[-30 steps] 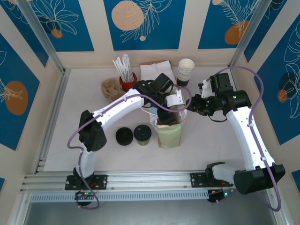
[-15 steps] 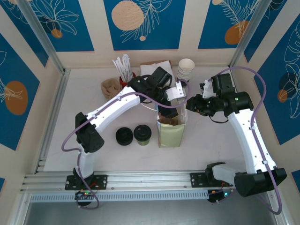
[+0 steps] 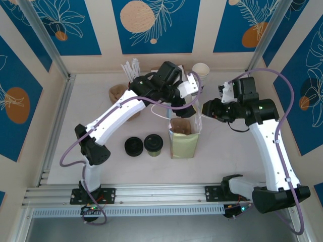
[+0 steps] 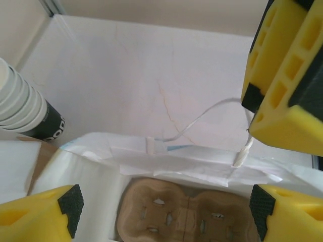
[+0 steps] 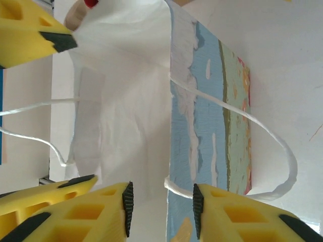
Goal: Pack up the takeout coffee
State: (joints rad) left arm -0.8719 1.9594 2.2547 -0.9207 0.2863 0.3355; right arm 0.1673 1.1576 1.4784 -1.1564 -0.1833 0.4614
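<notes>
Black-lidded, olive-sided takeout coffee (image 3: 153, 144) stands upright on the table (image 3: 81, 101).

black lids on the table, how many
2: one on the coffee cup, and a loose lid lying flat just left of it, both left of the paper bag. Others may be hidden inside the bag.

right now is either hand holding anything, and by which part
nothing is gripped: the left hand hangs open over the printed paper bag, and the right hand straddles the bag's top edge, fingers apart, not pinching it
</notes>
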